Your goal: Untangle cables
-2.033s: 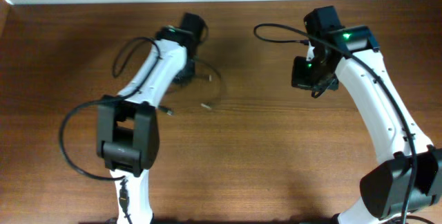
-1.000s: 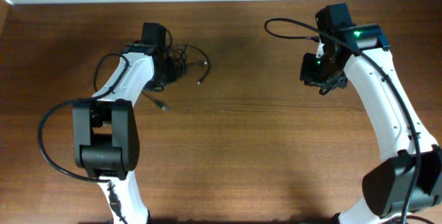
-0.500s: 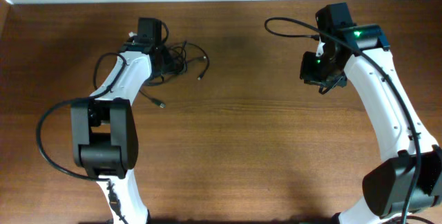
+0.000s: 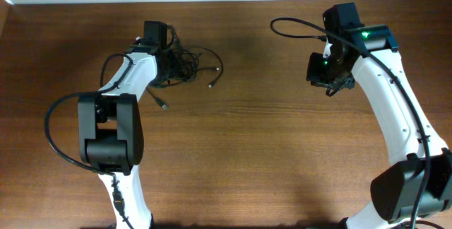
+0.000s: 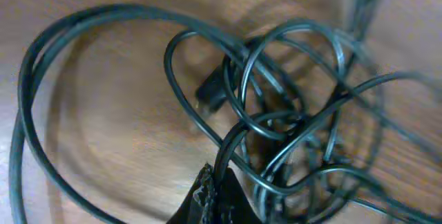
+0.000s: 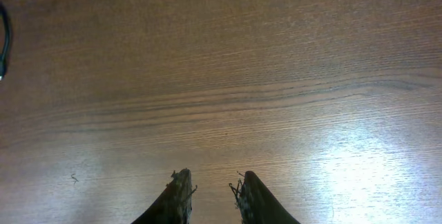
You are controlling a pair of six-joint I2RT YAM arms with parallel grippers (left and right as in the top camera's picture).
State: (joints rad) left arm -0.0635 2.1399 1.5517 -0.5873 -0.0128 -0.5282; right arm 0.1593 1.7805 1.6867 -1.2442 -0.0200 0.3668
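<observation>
In the left wrist view the cables (image 5: 276,113) blur toward the right, and their loops run off every edge but the left. Of the left gripper (image 5: 214,196) only a dark tip shows, cut off by the bottom edge. Whether it pinches a cord is unclear. Overhead, the left wrist (image 4: 155,42) covers part of them, and the plug ends (image 4: 211,85) are too small to identify. The right gripper (image 6: 213,186) shows only its fingertips, the rest cut off by the bottom edge of its own view.

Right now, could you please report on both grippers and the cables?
Left gripper shut on the cables. Cables bunched, knotted. Right gripper open, empty, well clear. Nothing in the way.
</observation>
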